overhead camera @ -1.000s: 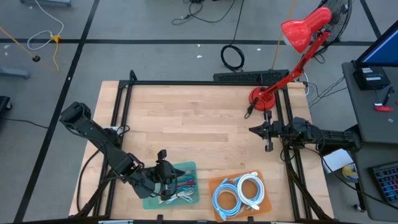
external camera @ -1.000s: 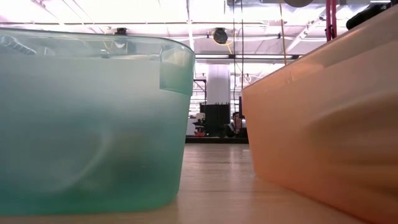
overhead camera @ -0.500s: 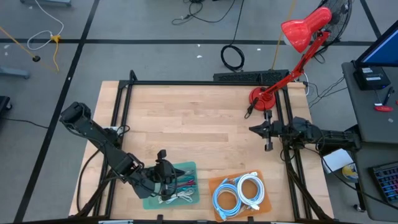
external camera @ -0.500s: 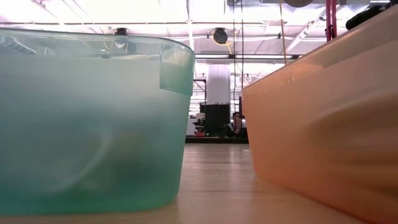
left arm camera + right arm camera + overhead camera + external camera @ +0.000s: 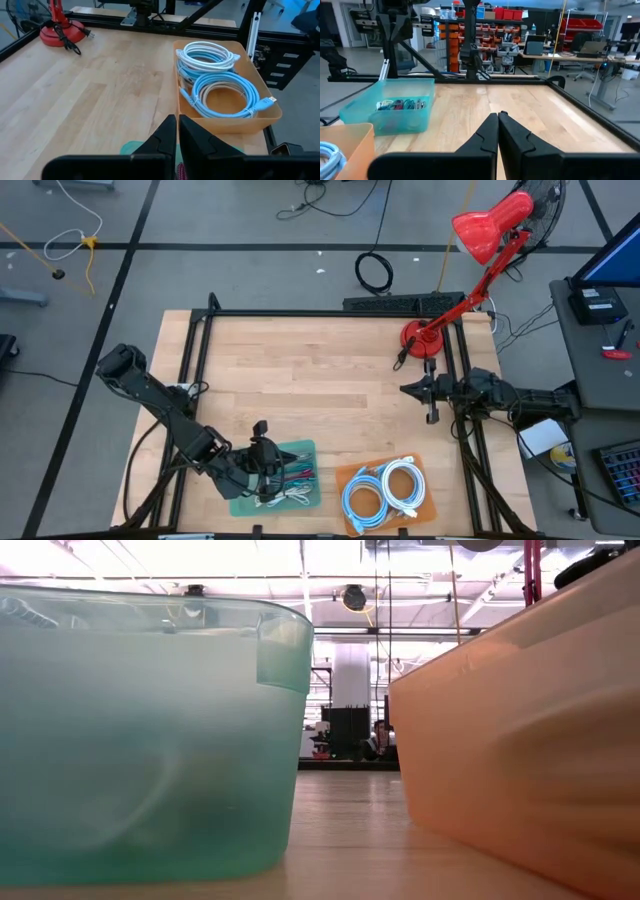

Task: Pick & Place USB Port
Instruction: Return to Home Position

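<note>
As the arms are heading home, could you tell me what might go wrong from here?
The left hand sits shut, well above the green bin; dipping low on the way could catch the cables inside or nudge the bin. The right hand, shut, lies near the red lamp base and its cord, which could snag.

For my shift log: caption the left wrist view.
Left gripper, fingers shut, over a green plastic bin, facing an orange plastic bin of coiled white and light-blue cables.
</note>
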Robot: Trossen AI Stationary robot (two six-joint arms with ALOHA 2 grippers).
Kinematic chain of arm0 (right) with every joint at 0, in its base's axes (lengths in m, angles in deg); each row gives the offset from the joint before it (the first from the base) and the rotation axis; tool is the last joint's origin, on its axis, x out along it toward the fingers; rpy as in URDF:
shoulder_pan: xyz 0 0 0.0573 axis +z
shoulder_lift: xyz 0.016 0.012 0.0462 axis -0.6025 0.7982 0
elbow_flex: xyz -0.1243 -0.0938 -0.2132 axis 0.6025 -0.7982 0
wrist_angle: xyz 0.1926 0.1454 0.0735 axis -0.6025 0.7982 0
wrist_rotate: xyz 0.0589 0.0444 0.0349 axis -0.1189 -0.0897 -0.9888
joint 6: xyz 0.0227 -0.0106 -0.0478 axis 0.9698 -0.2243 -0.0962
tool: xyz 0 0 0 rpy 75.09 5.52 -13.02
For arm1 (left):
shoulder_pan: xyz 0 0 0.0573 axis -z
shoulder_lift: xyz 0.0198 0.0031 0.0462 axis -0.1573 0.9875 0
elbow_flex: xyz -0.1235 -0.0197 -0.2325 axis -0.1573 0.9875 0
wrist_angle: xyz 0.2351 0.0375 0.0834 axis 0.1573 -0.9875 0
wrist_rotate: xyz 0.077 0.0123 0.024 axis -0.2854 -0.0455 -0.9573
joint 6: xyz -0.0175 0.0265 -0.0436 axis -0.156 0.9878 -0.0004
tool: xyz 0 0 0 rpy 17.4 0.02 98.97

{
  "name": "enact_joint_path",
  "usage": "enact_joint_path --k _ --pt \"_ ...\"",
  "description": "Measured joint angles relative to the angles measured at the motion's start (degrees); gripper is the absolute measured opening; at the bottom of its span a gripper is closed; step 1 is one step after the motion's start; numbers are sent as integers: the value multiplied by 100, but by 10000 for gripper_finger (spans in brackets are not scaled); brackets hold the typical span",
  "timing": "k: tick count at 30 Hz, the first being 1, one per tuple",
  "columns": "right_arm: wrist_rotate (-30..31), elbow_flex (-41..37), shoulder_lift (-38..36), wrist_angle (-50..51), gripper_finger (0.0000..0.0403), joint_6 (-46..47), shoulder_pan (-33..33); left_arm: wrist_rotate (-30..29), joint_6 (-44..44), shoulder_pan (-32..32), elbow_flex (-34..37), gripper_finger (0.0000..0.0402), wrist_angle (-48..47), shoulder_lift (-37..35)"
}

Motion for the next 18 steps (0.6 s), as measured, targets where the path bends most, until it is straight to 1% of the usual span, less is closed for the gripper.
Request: enact_joint_path --k 6,10,13,15,18 --pt "-4 0 8 -303 0 810 0 -56 223 -43 0 21 -2 0" --pt "-13 0 6 -599 0 883 0 130 427 -54 0 13 -222 -72" --pt "-13 0 11 -571 0 883 0 152 417 -50 -2 4 -442 -84" --pt "-13 0 8 -568 0 883 0 161 354 -29 6 7 -676 -89" --pt "-11 0 11 -571 0 883 0 173 170 -33 187 5 -725 -139"
